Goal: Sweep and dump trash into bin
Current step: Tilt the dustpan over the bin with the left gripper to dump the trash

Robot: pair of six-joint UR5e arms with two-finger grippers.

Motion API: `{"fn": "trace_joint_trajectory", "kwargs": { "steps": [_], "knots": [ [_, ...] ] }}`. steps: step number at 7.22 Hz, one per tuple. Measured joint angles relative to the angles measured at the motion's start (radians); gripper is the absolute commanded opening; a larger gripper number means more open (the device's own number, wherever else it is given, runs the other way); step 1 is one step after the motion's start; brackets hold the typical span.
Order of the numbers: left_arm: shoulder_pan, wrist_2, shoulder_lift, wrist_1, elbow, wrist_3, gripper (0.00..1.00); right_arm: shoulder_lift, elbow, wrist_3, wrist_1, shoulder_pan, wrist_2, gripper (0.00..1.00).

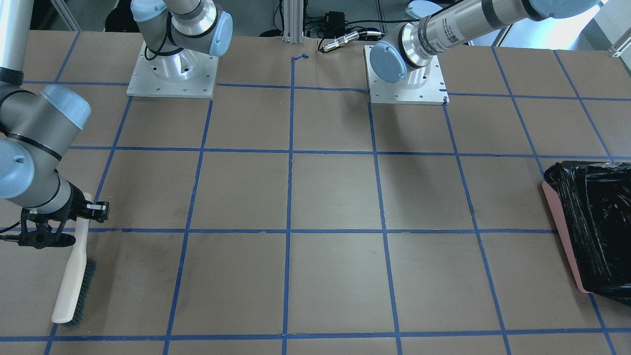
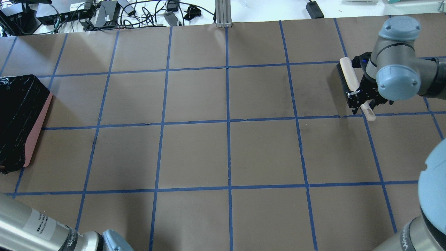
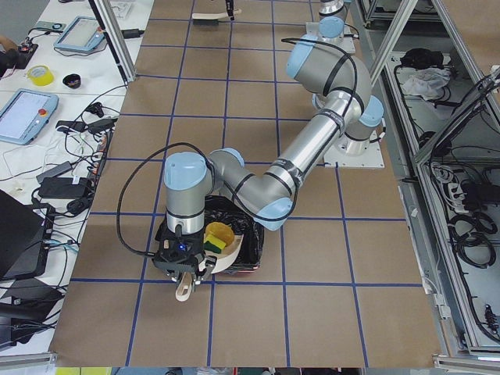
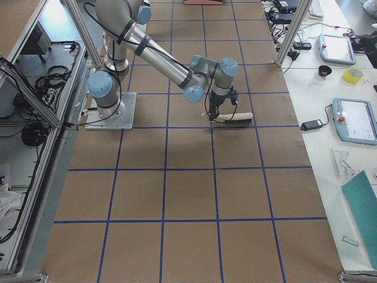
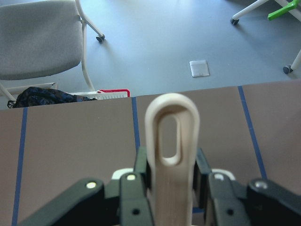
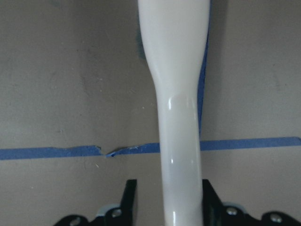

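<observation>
In the exterior left view my left gripper (image 3: 181, 266) is shut on the looped handle (image 5: 171, 136) of the beige dustpan (image 3: 228, 256). It holds the dustpan over the bin (image 3: 248, 234), which has pink sides and a black bag liner. An orange-yellow lump (image 3: 218, 232) and a green-and-yellow sponge chunk (image 3: 212, 247) lie in the pan. The cream slice is not visible. The bin also shows at the table's end in the front view (image 1: 591, 227) and the overhead view (image 2: 17, 118). My right gripper (image 2: 360, 99) is open around the cream handle of a brush (image 2: 347, 75) at the opposite end.
The brown paper table (image 2: 226, 150) carries a blue tape grid. The brush (image 1: 74, 281) reaches down to the table with its dark bristles at the surface. Two arm bases (image 1: 172, 69) stand at the robot's side. Cables and boxes (image 2: 87, 12) lie beyond the far edge.
</observation>
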State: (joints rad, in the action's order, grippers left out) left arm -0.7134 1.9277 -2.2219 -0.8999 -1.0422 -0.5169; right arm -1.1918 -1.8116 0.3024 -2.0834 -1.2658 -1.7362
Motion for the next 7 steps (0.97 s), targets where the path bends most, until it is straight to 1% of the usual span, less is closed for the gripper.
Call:
{"fn": "trace_joint_trajectory", "kwargs": {
  "steps": [2, 3, 4, 5, 6, 7],
  "knots": [
    [-0.051, 0.096, 0.032, 0.096, -0.075, -0.022, 0.0, -0.006, 0.0, 0.0, 0.001, 0.0, 0.0, 0.91],
    [-0.072, 0.145, 0.043, 0.129, -0.092, -0.02, 0.0, -0.017, 0.002, -0.001, 0.001, 0.0, 0.002, 0.99],
    [-0.093, 0.183, 0.049, 0.161, -0.101, -0.017, 0.0, -0.032, 0.005, -0.001, 0.002, -0.001, 0.001, 1.0],
    [-0.105, 0.199, 0.054, 0.183, -0.104, -0.012, 0.0, -0.054, 0.007, -0.002, 0.002, -0.001, -0.003, 1.0],
    [-0.11, 0.197, 0.059, 0.177, -0.099, 0.003, 0.0, -0.085, 0.009, -0.002, 0.003, -0.002, -0.005, 1.0],
    [-0.111, 0.178, 0.061, 0.131, -0.074, 0.017, 0.0, -0.119, 0.01, -0.002, 0.006, -0.004, -0.002, 1.0]
  ]
}}
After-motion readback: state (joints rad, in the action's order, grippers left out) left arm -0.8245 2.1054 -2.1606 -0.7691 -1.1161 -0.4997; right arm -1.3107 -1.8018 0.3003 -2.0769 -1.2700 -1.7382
